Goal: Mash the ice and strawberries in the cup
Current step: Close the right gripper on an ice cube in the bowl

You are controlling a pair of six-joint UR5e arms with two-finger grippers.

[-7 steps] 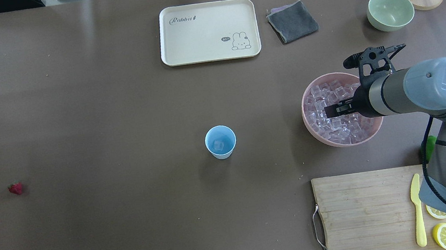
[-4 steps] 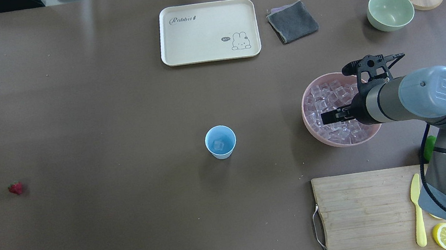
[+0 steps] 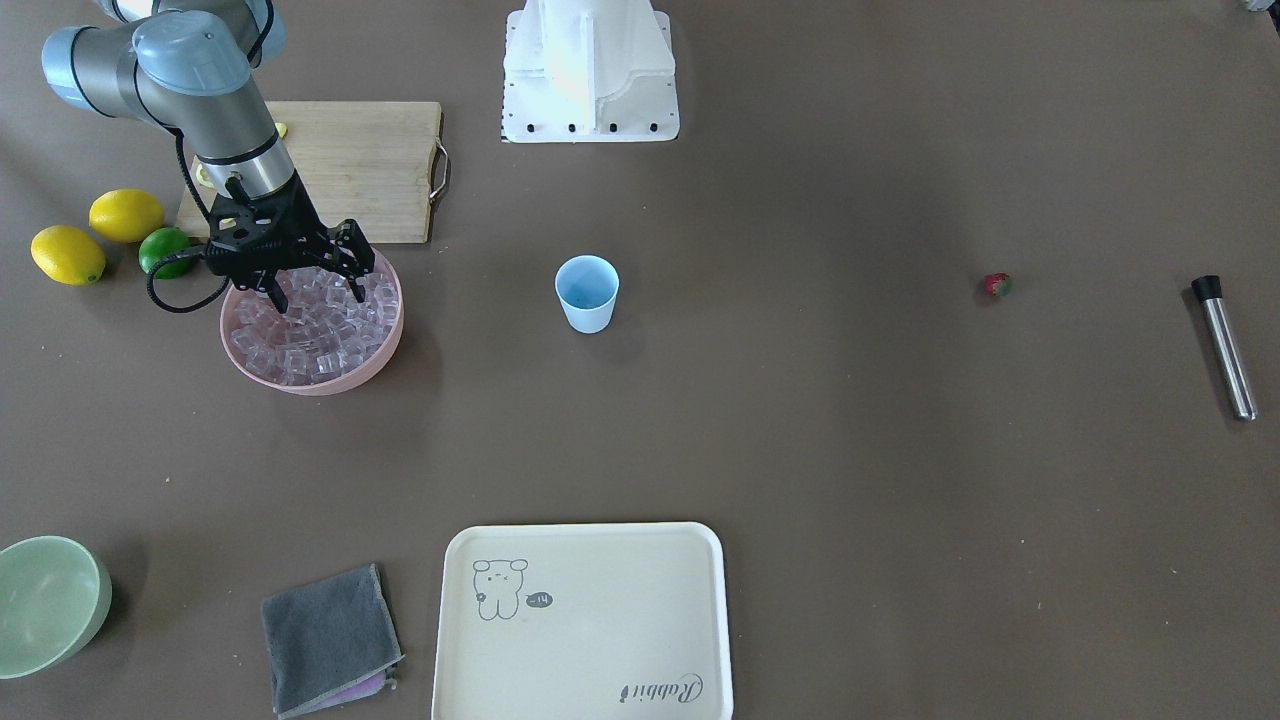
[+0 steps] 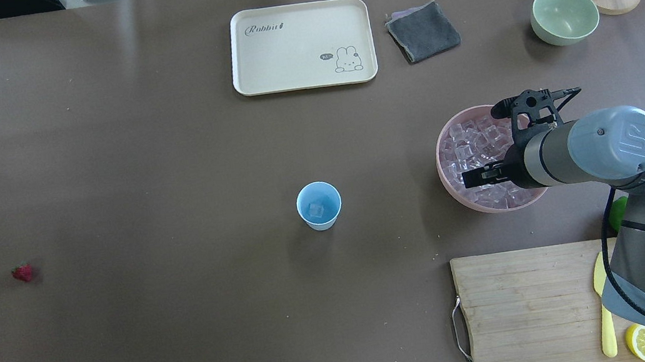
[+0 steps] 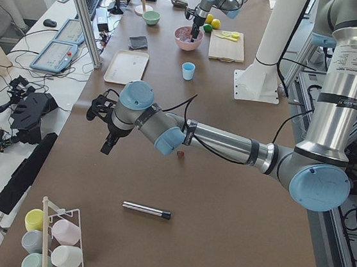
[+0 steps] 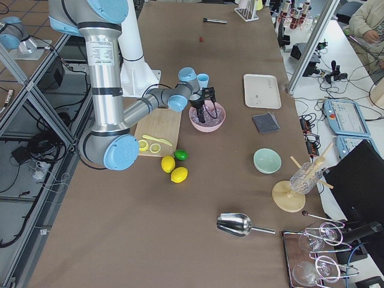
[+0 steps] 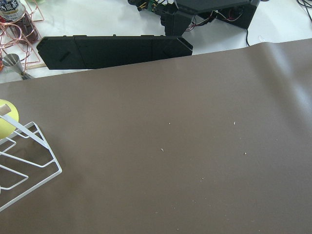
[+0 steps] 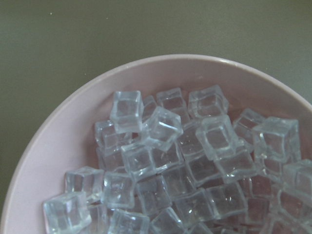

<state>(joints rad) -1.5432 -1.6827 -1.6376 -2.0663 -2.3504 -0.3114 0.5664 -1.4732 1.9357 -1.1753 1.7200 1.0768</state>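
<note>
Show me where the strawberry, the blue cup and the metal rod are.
strawberry (image 4: 22, 273): overhead view, on its red body.
cup (image 3: 588, 312): front-facing view, on its outer wall.
metal rod (image 3: 1228, 355): front-facing view, midway along its shaft.

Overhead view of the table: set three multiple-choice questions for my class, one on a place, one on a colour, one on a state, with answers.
1. Where does the strawberry lie? A) in the cup B) on the bare table, far from the cup C) among the ice
2. What colour is the bowl holding the ice? A) pink B) pale green C) light blue
3. How does the cup stand? A) upright, with ice inside B) on its side C) upside down
1 B: it sits alone on the table near the view's left edge. 2 A: its rim is pink. 3 A: its open mouth faces up, a cube at the bottom.
</note>
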